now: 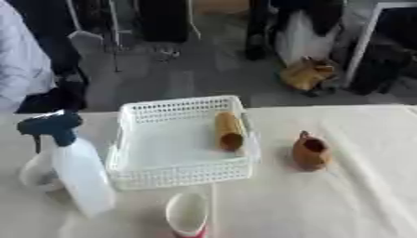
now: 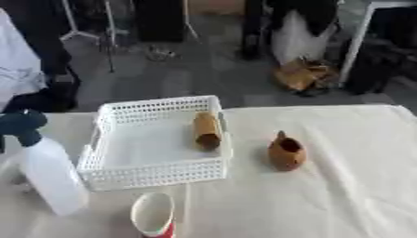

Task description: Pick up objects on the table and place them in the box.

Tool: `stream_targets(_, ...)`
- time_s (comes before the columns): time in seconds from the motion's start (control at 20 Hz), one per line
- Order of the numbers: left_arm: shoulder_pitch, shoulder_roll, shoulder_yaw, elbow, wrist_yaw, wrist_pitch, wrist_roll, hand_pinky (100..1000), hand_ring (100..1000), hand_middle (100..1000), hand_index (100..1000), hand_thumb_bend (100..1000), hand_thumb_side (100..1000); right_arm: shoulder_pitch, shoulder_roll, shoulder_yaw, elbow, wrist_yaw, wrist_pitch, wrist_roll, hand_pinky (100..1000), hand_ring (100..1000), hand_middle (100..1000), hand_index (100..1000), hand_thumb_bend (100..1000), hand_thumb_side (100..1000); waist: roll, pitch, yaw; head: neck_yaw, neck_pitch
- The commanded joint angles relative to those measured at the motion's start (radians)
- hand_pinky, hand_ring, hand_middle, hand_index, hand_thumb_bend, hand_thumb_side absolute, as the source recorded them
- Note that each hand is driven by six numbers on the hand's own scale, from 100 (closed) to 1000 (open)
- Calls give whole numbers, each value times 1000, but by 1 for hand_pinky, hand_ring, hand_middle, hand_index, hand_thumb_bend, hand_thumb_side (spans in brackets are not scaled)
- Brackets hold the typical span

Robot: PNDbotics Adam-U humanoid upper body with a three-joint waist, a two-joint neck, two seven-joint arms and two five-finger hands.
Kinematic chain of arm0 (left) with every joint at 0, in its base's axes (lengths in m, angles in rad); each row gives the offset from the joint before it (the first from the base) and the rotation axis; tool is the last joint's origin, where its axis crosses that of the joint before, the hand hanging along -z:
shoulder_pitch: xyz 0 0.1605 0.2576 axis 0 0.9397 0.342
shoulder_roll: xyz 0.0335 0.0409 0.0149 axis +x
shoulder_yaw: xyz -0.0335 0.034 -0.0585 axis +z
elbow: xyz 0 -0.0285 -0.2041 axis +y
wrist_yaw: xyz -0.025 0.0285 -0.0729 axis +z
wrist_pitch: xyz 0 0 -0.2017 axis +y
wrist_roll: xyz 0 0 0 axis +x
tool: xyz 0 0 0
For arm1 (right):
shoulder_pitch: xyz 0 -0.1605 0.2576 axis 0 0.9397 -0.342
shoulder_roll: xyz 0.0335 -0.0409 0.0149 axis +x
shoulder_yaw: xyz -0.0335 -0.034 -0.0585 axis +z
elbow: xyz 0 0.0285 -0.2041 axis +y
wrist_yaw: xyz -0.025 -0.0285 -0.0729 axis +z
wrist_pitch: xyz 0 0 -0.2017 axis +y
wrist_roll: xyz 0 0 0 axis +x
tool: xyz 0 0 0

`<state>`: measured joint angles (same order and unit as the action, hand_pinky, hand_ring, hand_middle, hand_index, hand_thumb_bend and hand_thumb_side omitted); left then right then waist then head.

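Hands are showing in neither view, so their fingers' state is anyone's guess. A brown tube (image 1: 230, 130) is lying lengthwise in the white box (image 1: 181, 179), while a brown jug (image 1: 310, 151) is waiting just right of it.
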<state>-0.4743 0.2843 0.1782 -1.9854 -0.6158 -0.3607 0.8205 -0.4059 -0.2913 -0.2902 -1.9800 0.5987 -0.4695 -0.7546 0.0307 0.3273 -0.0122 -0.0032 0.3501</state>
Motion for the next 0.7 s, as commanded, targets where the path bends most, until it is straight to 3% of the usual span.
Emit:
stream_targets(0.05,-11,8,3,-15,1,-23,24,948,947,927,967,100,1000,-6,-8,-6,-20,6,-45,-51,773,877,791,925,100,1000,-2,-21,1,6,13)
stream_targets(0.3,-8,13,3,-15,-2,-21,23,948,947,926,966,100,1000,-7,-25,-7,-20,8,-27,-49,777,896,801,938,100,1000,-6,-24,4,9,22)
stream_targets(0.45,-3,22,2,-15,-5,-19,20,948,947,926,965,100,1000,-6,-69,4,-20,16,8,-20,781,912,852,967,100,1000,-16,-31,4,11,24)
stream_targets(0.7,7,42,-4,-15,-7,-17,10,948,947,926,964,100,1000,-31,-188,96,39,82,83,54,770,910,877,1000,100,1000,-43,-44,3,12,34)
